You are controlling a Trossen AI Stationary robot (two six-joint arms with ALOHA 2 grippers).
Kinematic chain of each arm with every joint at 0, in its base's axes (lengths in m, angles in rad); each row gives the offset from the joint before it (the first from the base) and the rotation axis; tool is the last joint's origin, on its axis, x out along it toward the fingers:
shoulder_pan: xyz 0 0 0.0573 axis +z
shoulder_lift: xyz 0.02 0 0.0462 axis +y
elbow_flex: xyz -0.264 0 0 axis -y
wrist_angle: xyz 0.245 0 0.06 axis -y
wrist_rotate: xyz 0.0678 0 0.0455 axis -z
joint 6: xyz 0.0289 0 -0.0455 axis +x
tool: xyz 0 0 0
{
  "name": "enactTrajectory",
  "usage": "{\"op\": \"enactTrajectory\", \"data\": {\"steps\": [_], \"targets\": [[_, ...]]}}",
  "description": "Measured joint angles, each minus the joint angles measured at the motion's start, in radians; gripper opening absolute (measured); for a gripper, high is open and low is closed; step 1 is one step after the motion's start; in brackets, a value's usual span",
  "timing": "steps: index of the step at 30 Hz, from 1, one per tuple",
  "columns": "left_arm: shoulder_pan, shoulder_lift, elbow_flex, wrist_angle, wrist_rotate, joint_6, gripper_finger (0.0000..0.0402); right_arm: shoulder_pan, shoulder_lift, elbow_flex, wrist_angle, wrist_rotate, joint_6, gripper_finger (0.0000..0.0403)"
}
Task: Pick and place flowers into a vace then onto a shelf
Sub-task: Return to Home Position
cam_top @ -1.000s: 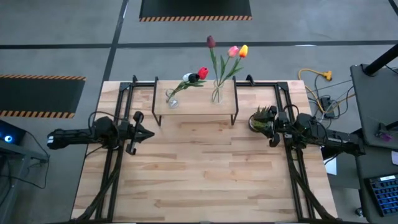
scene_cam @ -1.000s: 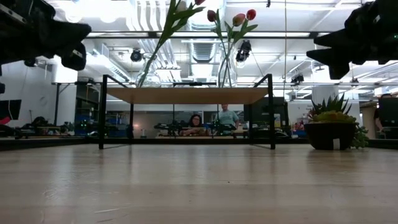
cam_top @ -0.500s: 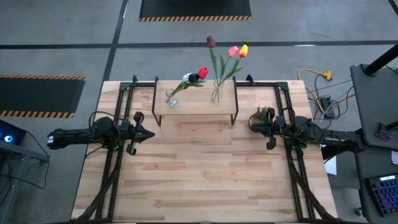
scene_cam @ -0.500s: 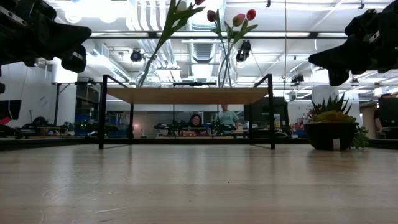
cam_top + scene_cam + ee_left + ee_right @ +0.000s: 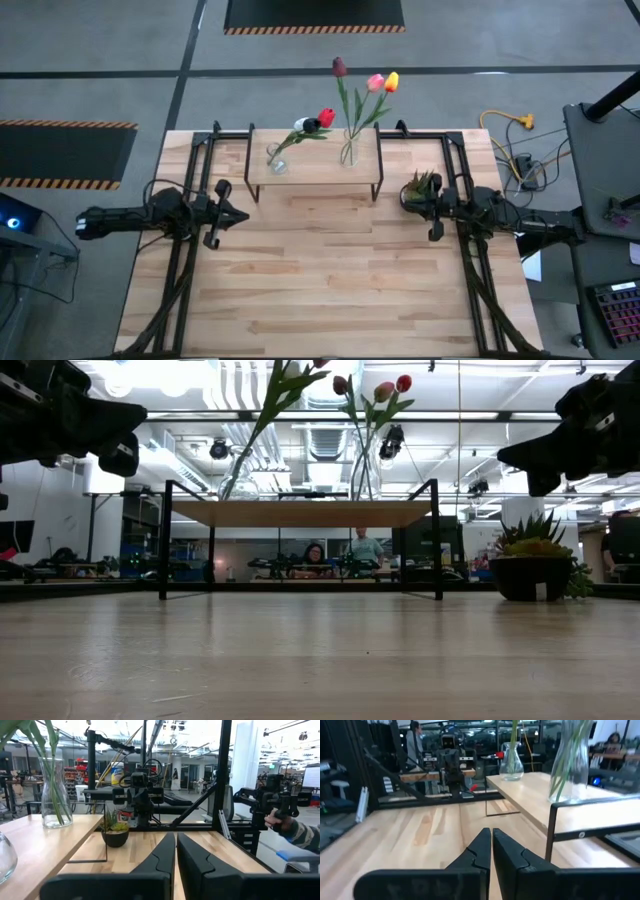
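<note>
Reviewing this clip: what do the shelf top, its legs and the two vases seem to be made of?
Shelf top: pale wood with a matte finish; whether solid or veneer is unclear. Legs: thin black bars, likely painted metal. Tall vase and round vase: clear and glossy, with green stems showing through the walls; glass or clear plastic, cannot tell which.

The dark left arm (image 5: 130, 220) lies level at the table's (image 5: 320, 290) 9 o'clock. Its left gripper (image 5: 176, 836) points toward 3 o'clock, fingers pressed together. The dark right arm (image 5: 535, 226) mirrors it from 3 o'clock, the right gripper (image 5: 491, 831) likewise closed.
</note>
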Motion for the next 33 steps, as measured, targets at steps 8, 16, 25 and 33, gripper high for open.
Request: {"op": "enactTrajectory", "data": {"steps": [8,16,25,33], "targets": [[0.0,0.055,0.0,0.0,0.0,0.0,0.0001,0.0,0.0,0.0,0.0,0.0,-0.083,0.0011],[0.0,0.105,0.001,0.0,0.0,0.0,0.0001,0.0,0.0,0.0,0.0,0.0,-0.083,0.0011],[0.0,0.152,0.001,0.0,0.0,0.0,0.0001,0.0,0.0,0.0,0.0,0.001,-0.083,0.0011],[0.0,0.184,0.0,0.0,0.0,0.0,0.0001,0.0,0.0,0.0,0.0,0.001,-0.083,0.0011]]}}
